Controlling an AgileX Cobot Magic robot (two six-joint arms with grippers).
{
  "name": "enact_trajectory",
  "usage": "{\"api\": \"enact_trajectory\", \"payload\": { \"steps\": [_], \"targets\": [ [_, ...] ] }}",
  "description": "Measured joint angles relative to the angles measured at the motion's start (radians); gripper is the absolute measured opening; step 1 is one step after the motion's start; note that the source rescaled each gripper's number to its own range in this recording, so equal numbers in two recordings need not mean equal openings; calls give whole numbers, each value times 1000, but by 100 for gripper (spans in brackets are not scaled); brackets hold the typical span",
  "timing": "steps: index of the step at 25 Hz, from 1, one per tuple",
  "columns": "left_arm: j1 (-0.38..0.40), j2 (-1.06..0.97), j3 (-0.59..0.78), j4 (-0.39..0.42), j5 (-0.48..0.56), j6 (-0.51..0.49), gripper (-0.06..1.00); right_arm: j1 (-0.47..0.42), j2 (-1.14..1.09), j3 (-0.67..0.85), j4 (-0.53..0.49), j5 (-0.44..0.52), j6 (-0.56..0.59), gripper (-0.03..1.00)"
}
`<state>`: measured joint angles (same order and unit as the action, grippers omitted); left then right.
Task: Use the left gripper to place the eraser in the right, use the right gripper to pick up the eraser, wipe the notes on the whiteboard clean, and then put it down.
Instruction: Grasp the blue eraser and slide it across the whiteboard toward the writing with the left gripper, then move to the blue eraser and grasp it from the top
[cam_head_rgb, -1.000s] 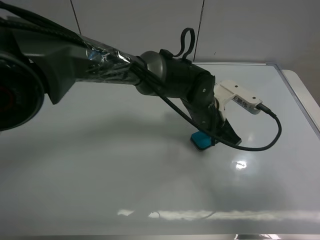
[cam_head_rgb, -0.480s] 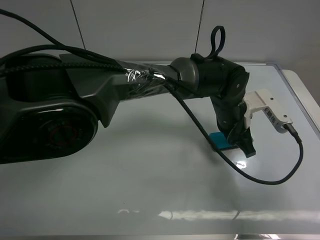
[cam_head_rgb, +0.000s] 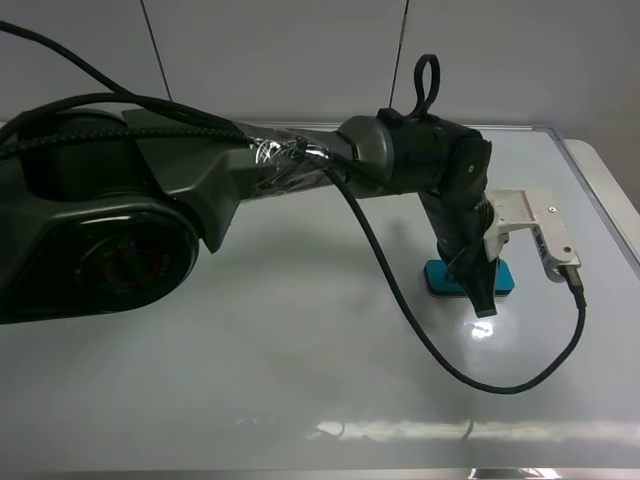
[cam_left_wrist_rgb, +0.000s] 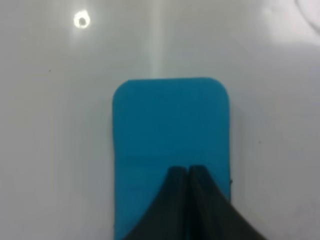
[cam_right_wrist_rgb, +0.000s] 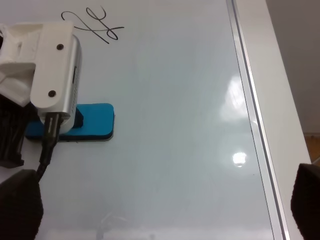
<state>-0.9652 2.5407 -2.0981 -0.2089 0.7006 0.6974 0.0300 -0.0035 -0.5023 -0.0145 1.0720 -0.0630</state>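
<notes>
eraser (cam_head_rgb: 442, 276): teal-blue oblong block, laid flat on glossy white whiteboard (cam_head_rgb: 250, 340).
left gripper (cam_left_wrist_rgb: 187, 174): black claw, found closed, tips over eraser.
right gripper (cam_right_wrist_rgb: 161, 200): black fingers held wide apart.
silver frame edge (cam_right_wrist_rgb: 248, 105): bare board was seen between it and eraser.

Exterior high view: the left gripper (cam_head_rgb: 481, 300) covered the middle of the eraser (cam_head_rgb: 506, 277); only its two ends showed. Left wrist view: the frame edge cut off one end of the eraser, and the closed jaws masked part of its top. Right wrist view: the right gripper (cam_right_wrist_rgb: 162, 200) appeared only as two blurred, cropped fingers (cam_right_wrist_rgb: 19, 210).
</notes>
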Motion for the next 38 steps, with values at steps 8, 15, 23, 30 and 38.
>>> {"api": "enact_trajectory", "payload": {
  "steps": [8, 15, 23, 30, 38],
  "targets": [
    [14, 35, -133, 24, 101, 9, 0, 0, 0, 0, 0, 0, 0, 100],
    [29, 35, -225, 64, 157, 4, 0, 0, 0, 0, 0, 0, 0, 100],
    [29, 27, -281, 142, 212, -6, 18, 0, 0, 0, 0, 0, 0, 100],
    [29, 24, -282, 169, 149, -23, 95, 0, 0, 0, 0, 0, 0, 100],
    [46, 4, -282, 171, 203, -44, 100, 0, 0, 0, 0, 0, 0, 100]
  ]
}}
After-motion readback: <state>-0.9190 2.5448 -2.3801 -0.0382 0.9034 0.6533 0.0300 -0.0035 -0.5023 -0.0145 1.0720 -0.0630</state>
